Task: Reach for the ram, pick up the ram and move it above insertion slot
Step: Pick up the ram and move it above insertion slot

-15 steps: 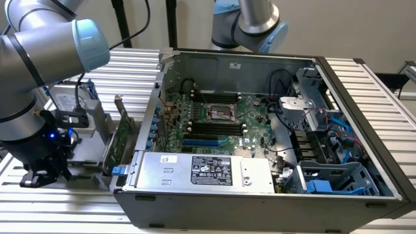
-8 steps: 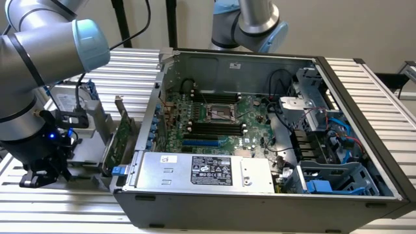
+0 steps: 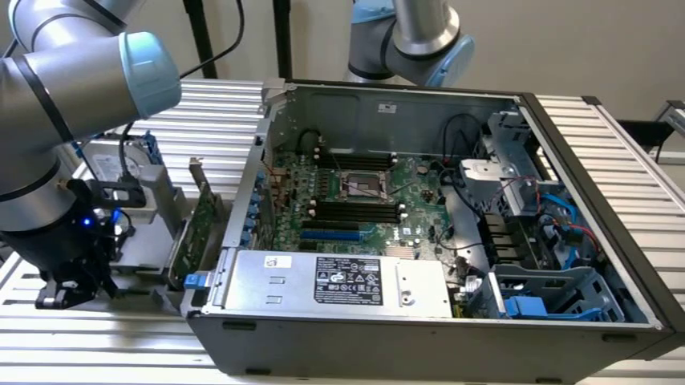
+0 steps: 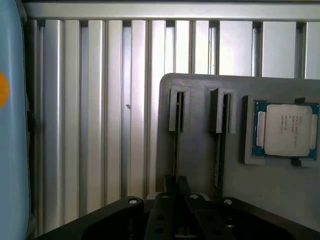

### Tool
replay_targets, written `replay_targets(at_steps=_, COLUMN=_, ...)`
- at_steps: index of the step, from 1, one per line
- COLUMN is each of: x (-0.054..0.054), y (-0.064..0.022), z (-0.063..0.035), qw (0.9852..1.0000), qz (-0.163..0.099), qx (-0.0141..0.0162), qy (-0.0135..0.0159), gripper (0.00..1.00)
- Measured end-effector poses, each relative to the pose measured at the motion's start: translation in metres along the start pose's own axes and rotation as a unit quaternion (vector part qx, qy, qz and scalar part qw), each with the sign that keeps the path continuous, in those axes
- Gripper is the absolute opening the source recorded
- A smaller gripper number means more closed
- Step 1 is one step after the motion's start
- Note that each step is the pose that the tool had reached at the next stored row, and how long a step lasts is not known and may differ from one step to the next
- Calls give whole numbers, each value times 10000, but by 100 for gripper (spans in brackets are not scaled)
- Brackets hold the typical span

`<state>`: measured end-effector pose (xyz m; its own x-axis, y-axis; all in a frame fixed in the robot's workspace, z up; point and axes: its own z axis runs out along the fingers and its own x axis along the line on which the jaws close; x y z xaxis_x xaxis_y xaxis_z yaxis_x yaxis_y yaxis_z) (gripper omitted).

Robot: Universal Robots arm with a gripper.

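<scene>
In gray holder [image 4: 200, 150]: ram [image 4: 176, 135] in slot, processor [image 4: 286, 130] in pocket; claw [image 4: 177, 181] nipping ram.

A grey robot arm [image 3: 48, 104] with pale blue joint caps is curving down from about ten o'clock in the exterior view. Its dark wrist [image 3: 64, 233], with a small blue light glowing on it, is sitting near eight o'clock. The black gripper [image 3: 66, 295] is pointing downward just below it. In the wrist view, its two fingers [image 4: 171, 184] are pressing close together on the thin edge of the ram [image 4: 176, 150].
</scene>
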<state>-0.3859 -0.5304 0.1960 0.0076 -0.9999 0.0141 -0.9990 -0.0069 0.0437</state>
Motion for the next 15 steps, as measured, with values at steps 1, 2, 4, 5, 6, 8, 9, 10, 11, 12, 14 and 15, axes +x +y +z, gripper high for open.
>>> replay_targets(at_steps=1, x=0, y=0, z=0, qw=10000, qz=0, qx=0, qy=1, gripper=14)
replay_targets(at_steps=2, x=0, y=0, z=0, qw=10000, qz=0, qx=0, qy=1, gripper=14)
replay_targets(at_steps=4, x=0, y=0, z=-2, qw=10000, qz=-1, qx=0, qy=0, gripper=14)
replay_targets(at_steps=5, x=0, y=0, z=-7, qw=10000, qz=-1, qx=-1, qy=1, gripper=14)
replay_targets(at_steps=6, x=0, y=1, z=-17, qw=10000, qz=-1, qx=-2, qy=1, gripper=14)
replay_targets(at_steps=8, x=1, y=2, z=-46, qw=10000, qz=0, qx=-2, qy=1, gripper=14)
replay_targets(at_steps=9, x=1, y=3, z=-70, qw=10000, qz=0, qx=-2, qy=1, gripper=14)
replay_targets(at_steps=10, x=1, y=4, z=-93, qw=10000, qz=0, qx=-2, qy=0, gripper=14)
replay_targets(at_steps=11, x=1, y=6, z=-121, qw=10000, qz=0, qx=-2, qy=0, gripper=14)
replay_targets(at_steps=12, x=2, y=6, z=-154, qw=10000, qz=-1, qx=-2, qy=0, gripper=14)
replay_targets(at_steps=14, x=3, y=10, z=-242, qw=10000, qz=-1, qx=-2, qy=0, gripper=14)
replay_targets(at_steps=15, x=4, y=11, z=-286, qw=10000, qz=0, qx=-2, qy=0, gripper=14)
